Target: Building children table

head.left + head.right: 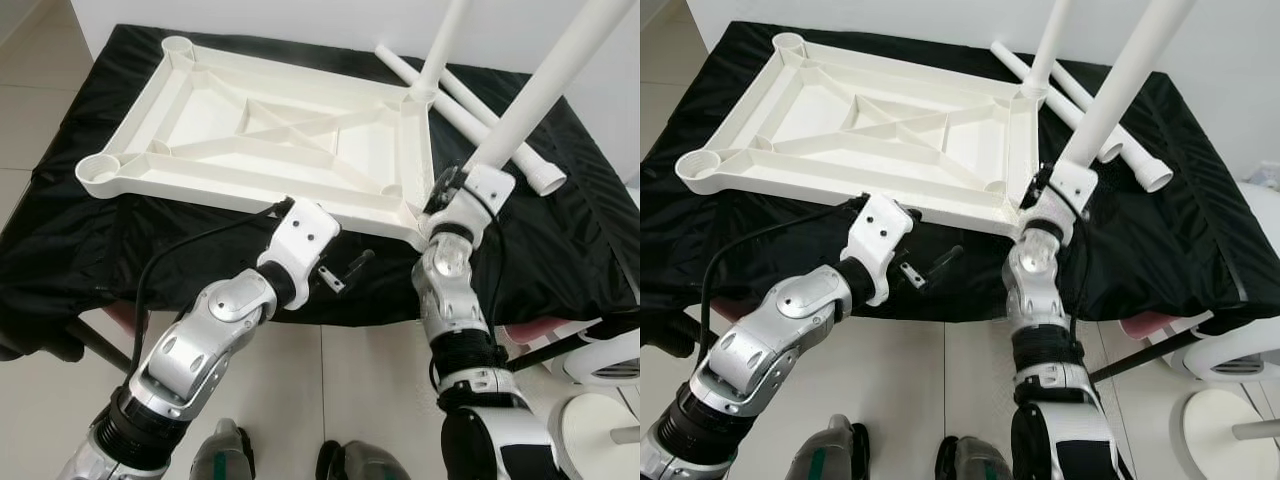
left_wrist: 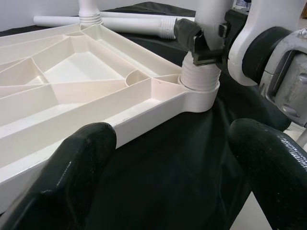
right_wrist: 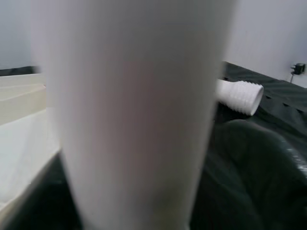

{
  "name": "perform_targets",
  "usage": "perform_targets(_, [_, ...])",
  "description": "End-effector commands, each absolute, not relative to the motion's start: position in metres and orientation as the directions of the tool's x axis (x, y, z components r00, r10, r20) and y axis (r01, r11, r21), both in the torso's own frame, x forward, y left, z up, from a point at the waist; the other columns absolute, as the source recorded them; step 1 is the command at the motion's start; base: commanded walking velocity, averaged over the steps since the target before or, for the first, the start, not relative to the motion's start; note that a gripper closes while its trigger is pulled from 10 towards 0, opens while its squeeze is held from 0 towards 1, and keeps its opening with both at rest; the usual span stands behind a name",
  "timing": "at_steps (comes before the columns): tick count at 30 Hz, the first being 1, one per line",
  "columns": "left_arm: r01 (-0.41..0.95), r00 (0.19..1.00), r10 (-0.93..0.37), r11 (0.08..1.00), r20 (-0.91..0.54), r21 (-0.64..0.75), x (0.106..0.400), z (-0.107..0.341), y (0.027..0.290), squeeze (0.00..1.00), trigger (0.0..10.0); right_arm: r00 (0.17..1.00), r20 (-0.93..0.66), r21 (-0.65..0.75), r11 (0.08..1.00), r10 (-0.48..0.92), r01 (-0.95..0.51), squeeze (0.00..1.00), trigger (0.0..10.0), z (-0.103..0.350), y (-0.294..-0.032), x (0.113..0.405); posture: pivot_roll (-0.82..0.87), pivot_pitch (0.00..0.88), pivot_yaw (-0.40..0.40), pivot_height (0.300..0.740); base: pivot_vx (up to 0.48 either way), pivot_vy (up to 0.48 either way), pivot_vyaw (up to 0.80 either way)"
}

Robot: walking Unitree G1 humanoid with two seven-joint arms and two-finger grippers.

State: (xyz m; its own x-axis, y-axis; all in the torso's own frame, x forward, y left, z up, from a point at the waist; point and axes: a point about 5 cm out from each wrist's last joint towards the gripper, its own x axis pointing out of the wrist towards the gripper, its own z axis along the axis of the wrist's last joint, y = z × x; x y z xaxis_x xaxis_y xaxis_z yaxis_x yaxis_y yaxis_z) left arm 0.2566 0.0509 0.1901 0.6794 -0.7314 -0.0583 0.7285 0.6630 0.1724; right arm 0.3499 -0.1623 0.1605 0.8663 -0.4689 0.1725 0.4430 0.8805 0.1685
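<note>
The right end effector (image 2: pixel 204 40) is clamped on a leg (image 1: pixel 545 85) seated in the tabletop (image 1: pixel 270 140); the left end effector (image 1: pixel 345 272) is held open.

Left arm: silver, bent at the elbow, rising from 7 o'clock toward the centre, white wrist housing uppermost. Left gripper (image 1: pixel 345 270): black fingers (image 2: pixel 79 167) spread apart, nothing between them, pointing toward 2 o'clock.

Right arm: silver, near vertical, rising from 5 o'clock, black cuff low down, white wrist at the top. Right gripper (image 2: pixel 201 40): black fingers closed around a white tube (image 1: pixel 540 90) just above its threaded base.

Feet: two grey-green shoes (image 1: pixel 225 455) at 6 o'clock.
</note>
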Motion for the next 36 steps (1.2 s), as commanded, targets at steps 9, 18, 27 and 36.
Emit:
perform_targets(9, [0.814,0.570,-0.820,0.553,-0.059,0.177,0.250,0.193,0.042,0.00,10.0,0.875,0.147,0.162,0.884,-0.461,0.439,1.00,10.0,0.156,-0.169,0.351,0.09,0.086,-0.076,0.740,0.000,0.000,0.00])
perform_targets(18, [0.815,0.568,-0.820,0.551,-0.063,0.180,0.250,0.191,0.042,0.00,10.0,0.973,0.137,0.101,0.980,-0.186,0.173,0.00,10.0,0.150,-0.174,0.354,0.08,0.082,-0.076,0.740,0.000,0.000,0.00])
perform_targets(27, [0.815,0.568,-0.821,0.551,-0.058,0.179,0.250,0.192,0.041,0.00,10.0,0.987,0.101,0.061,0.990,0.122,-0.128,0.00,10.0,0.140,-0.180,0.346,0.08,0.077,-0.075,0.740,0.000,0.000,0.00])
perform_targets(36, [0.813,0.569,-0.821,0.553,-0.050,0.182,0.250,0.194,0.039,0.00,10.0,0.961,0.114,-0.021,0.968,0.251,-0.250,0.00,10.0,0.146,-0.195,0.347,0.08,0.065,-0.076,0.740,0.000,0.000,0.00])
